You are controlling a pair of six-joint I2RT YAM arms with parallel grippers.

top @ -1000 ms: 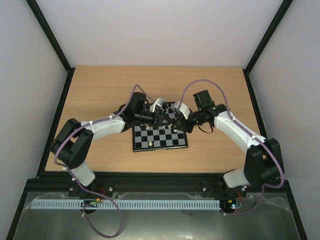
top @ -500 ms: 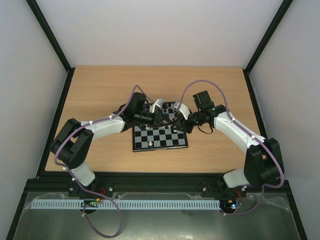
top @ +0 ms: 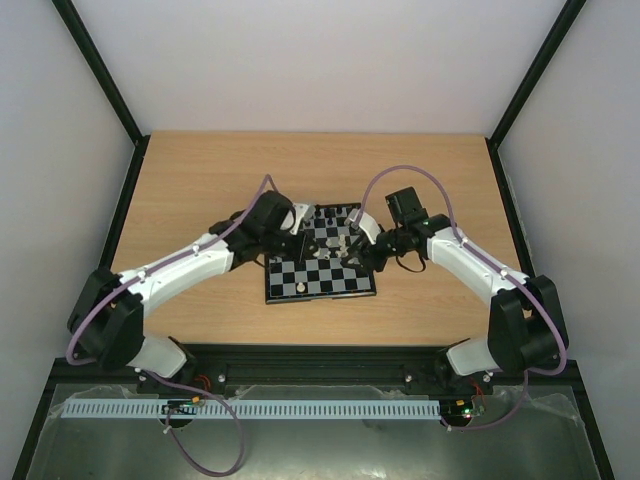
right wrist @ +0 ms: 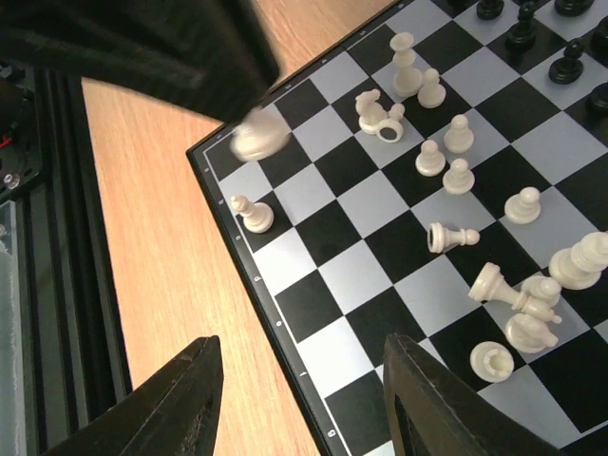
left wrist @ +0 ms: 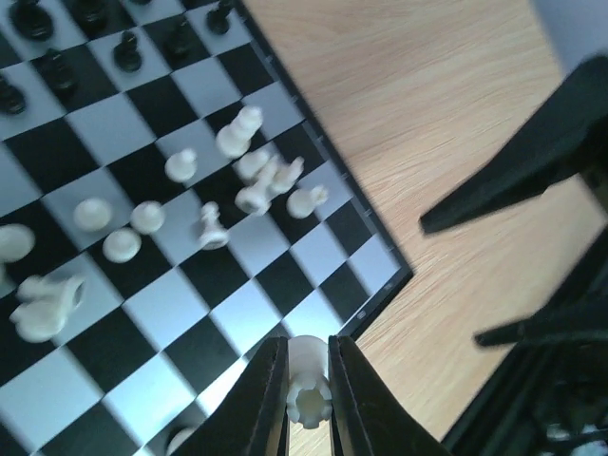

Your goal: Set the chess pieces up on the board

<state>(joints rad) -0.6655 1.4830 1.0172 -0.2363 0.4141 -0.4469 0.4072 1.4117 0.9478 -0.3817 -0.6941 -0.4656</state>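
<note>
The board lies at the middle of the wooden table, square to its edges, and it carries nearly everything I can see of the chess pieces. The black pieces stand in a band along the board's 12 o'clock edge, upright as far as I can make out. The white pieces are scattered loosely over the middle squares, not lined up: some pawns stand upright, while others lie tipped on their sides, a few of them touching one another at the 4 o'clock side of the right wrist view. One lone pawn stands apart from that cluster on a square near the board's 7 o'clock corner. My left gripper reaches in from 9 o'clock and is clamped on a cream-white piece with a notched crown like a rook's, held between both fingers beside the board's black border; I cannot tell whether its base touches the board. My right gripper comes in from 3 o'clock and hangs over the board's edge with its jaws spread wide and nothing between them
</note>
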